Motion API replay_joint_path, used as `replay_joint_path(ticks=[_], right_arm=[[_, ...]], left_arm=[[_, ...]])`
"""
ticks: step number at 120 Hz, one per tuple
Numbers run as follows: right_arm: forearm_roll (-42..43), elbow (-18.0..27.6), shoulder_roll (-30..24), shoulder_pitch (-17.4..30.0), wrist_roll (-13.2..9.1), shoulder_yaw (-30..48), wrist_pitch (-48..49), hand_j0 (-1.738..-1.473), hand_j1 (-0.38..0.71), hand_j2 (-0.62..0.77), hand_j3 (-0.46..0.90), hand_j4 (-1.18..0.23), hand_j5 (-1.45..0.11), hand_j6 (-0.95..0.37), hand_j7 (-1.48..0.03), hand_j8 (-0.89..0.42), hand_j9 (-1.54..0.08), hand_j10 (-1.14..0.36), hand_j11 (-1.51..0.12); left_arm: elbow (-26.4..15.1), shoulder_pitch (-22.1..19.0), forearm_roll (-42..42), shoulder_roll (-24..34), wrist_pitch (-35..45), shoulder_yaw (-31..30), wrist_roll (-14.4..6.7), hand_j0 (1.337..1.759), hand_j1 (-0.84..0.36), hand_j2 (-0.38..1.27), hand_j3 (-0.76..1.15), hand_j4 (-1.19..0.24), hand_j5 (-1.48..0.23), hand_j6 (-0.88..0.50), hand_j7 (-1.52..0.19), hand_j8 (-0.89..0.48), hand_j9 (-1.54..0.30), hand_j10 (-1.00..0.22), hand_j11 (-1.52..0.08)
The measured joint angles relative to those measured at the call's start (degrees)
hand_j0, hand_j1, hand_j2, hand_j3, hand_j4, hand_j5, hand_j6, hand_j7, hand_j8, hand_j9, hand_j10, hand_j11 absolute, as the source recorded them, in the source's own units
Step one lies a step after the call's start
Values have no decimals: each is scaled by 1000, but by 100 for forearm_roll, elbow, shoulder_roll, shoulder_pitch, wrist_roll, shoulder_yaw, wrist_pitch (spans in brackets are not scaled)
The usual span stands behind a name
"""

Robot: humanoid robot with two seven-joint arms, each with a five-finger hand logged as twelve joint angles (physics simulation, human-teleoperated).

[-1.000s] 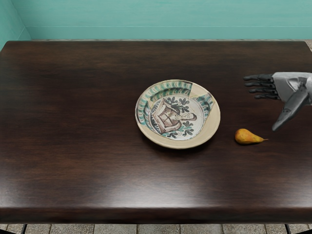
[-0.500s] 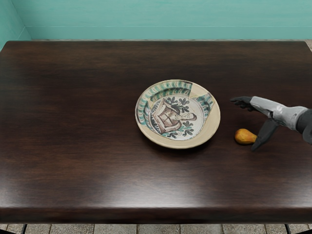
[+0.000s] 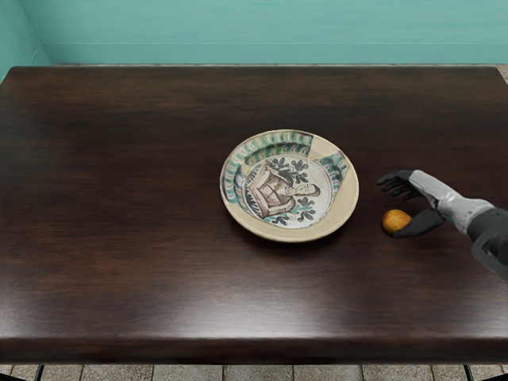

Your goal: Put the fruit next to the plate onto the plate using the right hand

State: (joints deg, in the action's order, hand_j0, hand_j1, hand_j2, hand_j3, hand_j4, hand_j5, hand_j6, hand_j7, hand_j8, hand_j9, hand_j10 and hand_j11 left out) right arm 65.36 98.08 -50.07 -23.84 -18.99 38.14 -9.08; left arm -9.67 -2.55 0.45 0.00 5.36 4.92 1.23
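Fruit point(image 3: 396, 221): small, orange-yellow, lying on the surface point(image 3: 127, 238) just right of the plate point(image 3: 340, 213), apart from its rim, not yet on it. Right hand point(image 3: 427, 194) is low beside it and spread. The thumb point(image 3: 418, 225) is at the fruit's right side, seemingly touching. The fingers point(image 3: 394, 184) fan out behind, clear of it. Nothing pinched yet. Left arm not in my view.

Risks, as I judge them:
- The fruit is small and rounded. If the thumb pushes before the fingers come in, it may roll toward the plate and I close on air.
- A grip on one end only could squirt it out on the lift.
- The plate's rim is raised, so carrying too low would clip it and shift the plate.
- Released from too high, the fruit may roll across the dish and out over the rim.

Surface: dark glossy wood, wide, with soft reflections. Teal wall point(image 3: 254, 32) behind. Tiled floor point(image 3: 238, 373) shows below the front edge.
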Motion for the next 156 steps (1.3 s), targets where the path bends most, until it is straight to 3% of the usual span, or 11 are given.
replay_joint_path(ticks=[86,137,156], right_arm=[[78,-20,94,354,-5,-23,-504,-1658,210,-89,0,-471,-610,-472,-609,-471,-609,-471,-609],[93,-73,241,373,-3,-84,-525,-1657,252,-89,0,-501,-625,-496,-636,-451,-638,-495,-636],[83,-78,252,373,-2,-67,-523,-1657,271,-11,0,-533,-684,-527,-686,-427,-689,-516,-688]], left_arm=[[0,-6,0,0,0,0,0,1658,349,0,0,0,0,-1,0,0,0,0,0],[0,-1,0,0,0,0,0,1658,349,0,0,0,0,-1,0,0,0,0,0],[0,-2,0,0,0,0,0,1658,349,0,0,0,0,-1,0,0,0,0,0]])
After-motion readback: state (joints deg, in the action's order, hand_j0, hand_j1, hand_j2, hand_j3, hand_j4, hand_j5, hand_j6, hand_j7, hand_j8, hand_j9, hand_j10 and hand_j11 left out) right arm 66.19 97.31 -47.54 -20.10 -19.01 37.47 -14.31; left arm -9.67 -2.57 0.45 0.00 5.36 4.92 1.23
